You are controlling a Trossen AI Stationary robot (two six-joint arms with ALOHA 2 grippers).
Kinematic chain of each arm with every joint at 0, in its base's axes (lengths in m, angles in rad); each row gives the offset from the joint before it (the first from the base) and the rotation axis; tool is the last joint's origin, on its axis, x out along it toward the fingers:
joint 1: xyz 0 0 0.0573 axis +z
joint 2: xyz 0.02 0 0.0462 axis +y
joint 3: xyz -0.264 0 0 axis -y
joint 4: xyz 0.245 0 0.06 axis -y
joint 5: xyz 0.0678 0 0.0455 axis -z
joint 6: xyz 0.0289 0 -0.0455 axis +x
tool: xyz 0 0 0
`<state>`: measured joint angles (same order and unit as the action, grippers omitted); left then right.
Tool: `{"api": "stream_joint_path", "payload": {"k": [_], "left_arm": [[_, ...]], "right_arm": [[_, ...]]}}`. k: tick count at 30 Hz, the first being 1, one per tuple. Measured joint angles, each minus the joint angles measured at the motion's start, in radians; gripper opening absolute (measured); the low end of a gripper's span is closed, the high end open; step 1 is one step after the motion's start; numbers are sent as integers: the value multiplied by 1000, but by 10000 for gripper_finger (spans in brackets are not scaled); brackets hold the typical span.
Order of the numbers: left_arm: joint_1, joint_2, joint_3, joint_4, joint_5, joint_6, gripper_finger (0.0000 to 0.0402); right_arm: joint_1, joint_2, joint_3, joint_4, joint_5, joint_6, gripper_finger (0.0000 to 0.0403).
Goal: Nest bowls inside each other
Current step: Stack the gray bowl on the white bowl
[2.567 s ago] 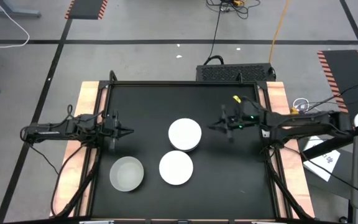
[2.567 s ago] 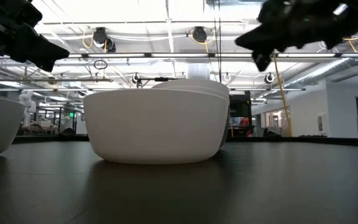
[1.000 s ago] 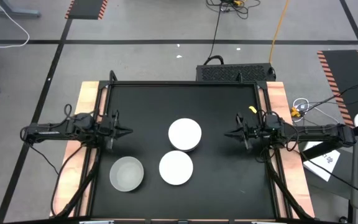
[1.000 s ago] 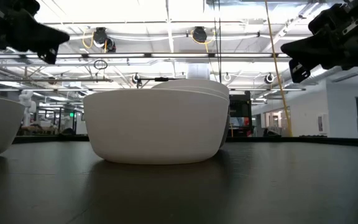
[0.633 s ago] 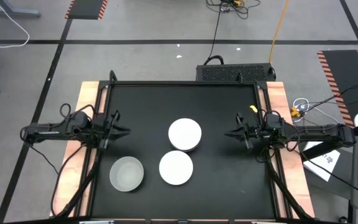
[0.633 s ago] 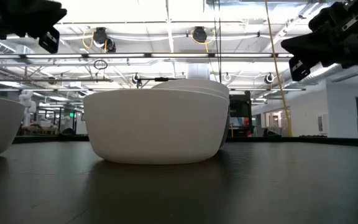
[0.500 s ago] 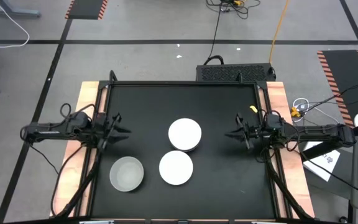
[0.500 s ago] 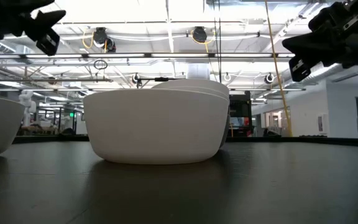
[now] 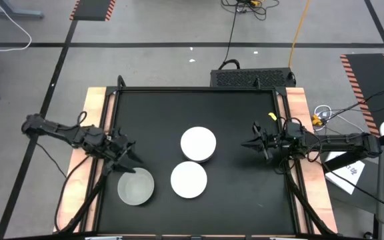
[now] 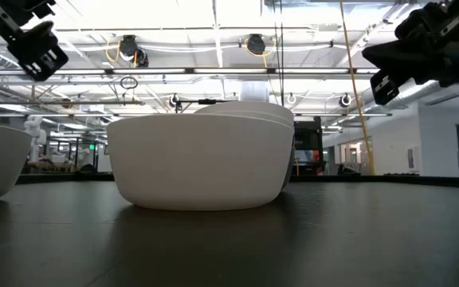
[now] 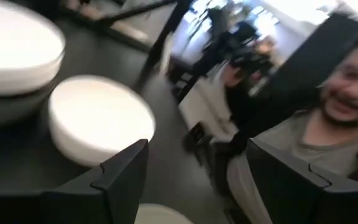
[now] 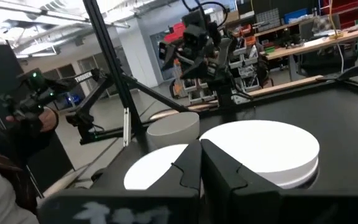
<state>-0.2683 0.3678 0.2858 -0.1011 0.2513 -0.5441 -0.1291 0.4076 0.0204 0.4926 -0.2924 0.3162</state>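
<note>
Overhead, three bowl groups are sitting on the black desk (image 9: 245,193) while both arms are hovering at its sides.

Largest first, the desk's dark mat is filling a wood-edged frame on a grey taped floor, with a workshop of benches and ceiling lights showing beyond. How many bowls are nested in the white stack (image 9: 198,145) is hard to tell, since only stepped rims are peeking out in the low view. Just in front of it a white bowl (image 9: 189,179) is standing upright. A pale grey bowl (image 9: 136,186) is standing upright near the front left, cut off in the low view. Above its rim the left pincer (image 9: 131,162) is spreading wide, empty. The right pincer (image 9: 248,143) is waiting pinched together near the right edge. A person (image 11: 328,124) is blurring past in the left wrist view.
</note>
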Motion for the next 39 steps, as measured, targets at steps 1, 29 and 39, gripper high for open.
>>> {"api": "stream_joint_path", "payload": {"k": [1, 29, 39], "left_arm": [[-13, 16, 24, -48, -22, -9, 271], [-51, 520, 296, -716, -16, -432, 255], [-51, 560, 296, -806, -65, -462, 255]], "right_arm": [[0, 0, 0, 5, 0, 8, 0], [0, 0, 0, -13, -28, 12, 0], [0, 0, 0, -20, -28, 5, 0]]}}
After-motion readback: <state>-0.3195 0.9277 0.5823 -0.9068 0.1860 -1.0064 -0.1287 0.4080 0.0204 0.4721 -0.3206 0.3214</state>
